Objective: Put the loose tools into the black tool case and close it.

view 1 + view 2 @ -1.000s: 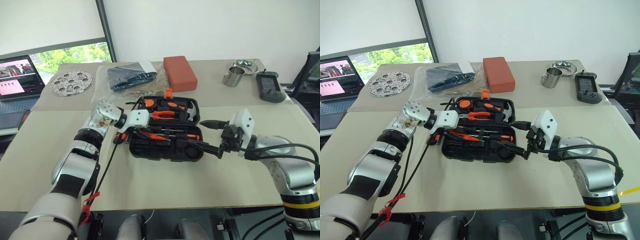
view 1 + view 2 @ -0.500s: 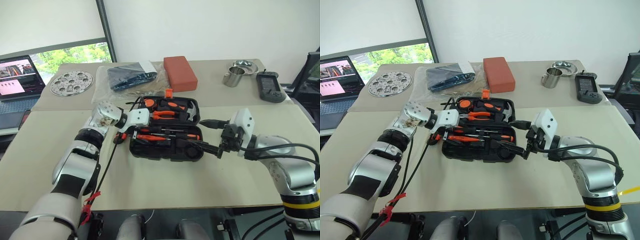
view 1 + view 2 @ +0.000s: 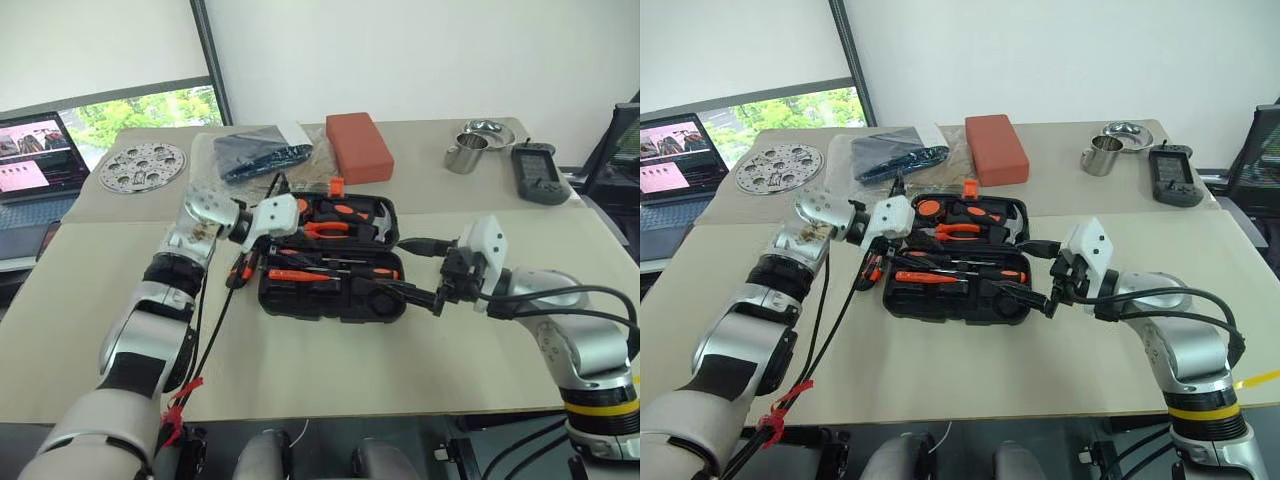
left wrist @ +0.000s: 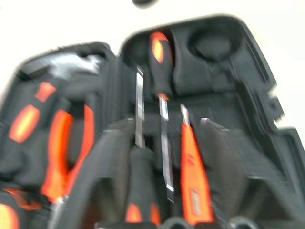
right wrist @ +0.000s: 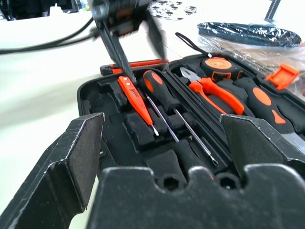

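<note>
The black tool case point(image 3: 330, 303) lies open in the middle of the table. In its near half lie a slim orange tester screwdriver point(image 5: 136, 98) and two orange-and-black screwdrivers point(image 5: 159, 90). Pliers point(image 5: 214, 93) and a tape measure point(image 5: 217, 64) sit in the far half. An orange-black utility knife point(image 5: 131, 64) rests on the table against the case's left edge. My left gripper point(image 3: 250, 260) hovers over that left end, fingers point(image 4: 95, 181) apart and empty. My right gripper point(image 3: 395, 267) stands open at the case's right end, one finger point(image 5: 71, 157) on each side.
Behind the case lie a red-orange block point(image 3: 360, 145) and a plastic bag with a dark item point(image 3: 262, 155). A perforated metal disc point(image 3: 143, 165) and a laptop point(image 3: 35, 155) are far left. A steel cup point(image 3: 465, 155), a bowl point(image 3: 490, 130) and a handheld device point(image 3: 540, 172) are far right.
My left gripper has lifted a little above the case's left end, away from the tools. The right arm has not moved.
</note>
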